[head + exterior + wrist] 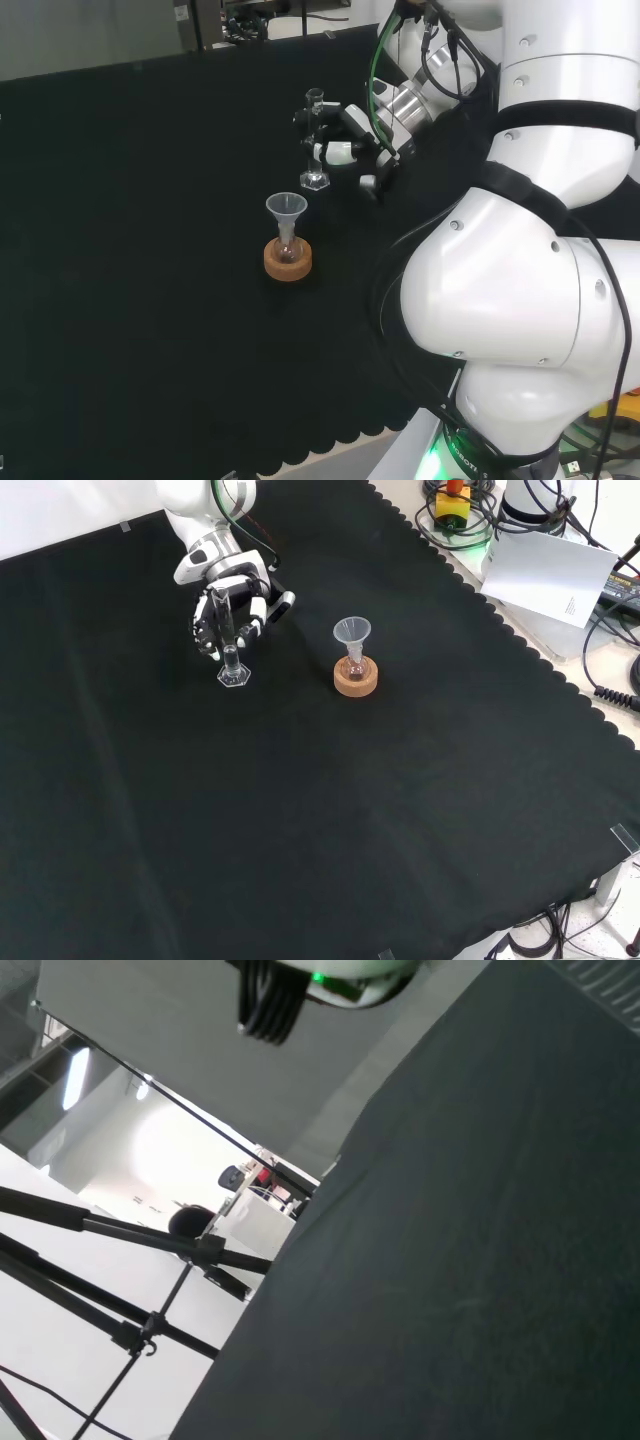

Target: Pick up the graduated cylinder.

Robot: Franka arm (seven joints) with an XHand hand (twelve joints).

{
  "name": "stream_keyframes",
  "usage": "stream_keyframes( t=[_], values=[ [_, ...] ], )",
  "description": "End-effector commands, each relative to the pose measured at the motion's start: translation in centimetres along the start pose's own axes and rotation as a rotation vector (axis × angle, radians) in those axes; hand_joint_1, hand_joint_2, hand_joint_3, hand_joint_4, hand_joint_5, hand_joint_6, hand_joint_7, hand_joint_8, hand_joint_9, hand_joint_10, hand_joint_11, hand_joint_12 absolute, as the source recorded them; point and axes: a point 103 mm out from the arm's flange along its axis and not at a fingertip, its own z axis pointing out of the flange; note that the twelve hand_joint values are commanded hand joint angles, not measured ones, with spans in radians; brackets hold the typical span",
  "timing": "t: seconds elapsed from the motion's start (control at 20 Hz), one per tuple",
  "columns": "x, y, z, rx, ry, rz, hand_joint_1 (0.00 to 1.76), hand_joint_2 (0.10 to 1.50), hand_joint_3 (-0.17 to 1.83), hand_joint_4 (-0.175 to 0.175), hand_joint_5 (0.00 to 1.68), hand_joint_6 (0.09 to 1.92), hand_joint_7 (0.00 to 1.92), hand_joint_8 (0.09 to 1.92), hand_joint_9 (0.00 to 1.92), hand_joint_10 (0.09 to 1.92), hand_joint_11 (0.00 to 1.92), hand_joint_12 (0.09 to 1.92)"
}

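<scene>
Funnelled flask (353,652) near, bare cloth (300,820) elsewhere.

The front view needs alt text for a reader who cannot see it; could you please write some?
A black and white robot hand has its fingers curled around an upright clear glass graduated cylinder on black cloth. To its right, a clear funnel sits in a small flask on a cork ring.

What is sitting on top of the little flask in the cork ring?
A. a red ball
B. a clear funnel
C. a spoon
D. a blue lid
B: a clear funnel stands with its stem in the small flask, which rests in the cork ring on the black cloth, to the right of the graduated cylinder in the front view.
</scene>
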Motion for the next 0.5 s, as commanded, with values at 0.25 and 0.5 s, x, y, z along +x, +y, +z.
stream_keyframes(
  t=[0.25, 0.5],
  values=[
    [0.01, -0.04, -0.34, -0.023, 0.015, 0.007, 1.05, 0.78, 0.59, -0.004, 0.66, 0.62, 0.77, 0.52, 1.16, 0.12, 0.93, 0.98],
    [-0.30, -0.17, -0.55, -0.027, 0.009, 0.018, 1.04, 0.79, 0.59, -0.006, 0.61, 0.63, 0.72, 0.53, 1.11, 0.10, 0.86, 1.02]
  ],
)
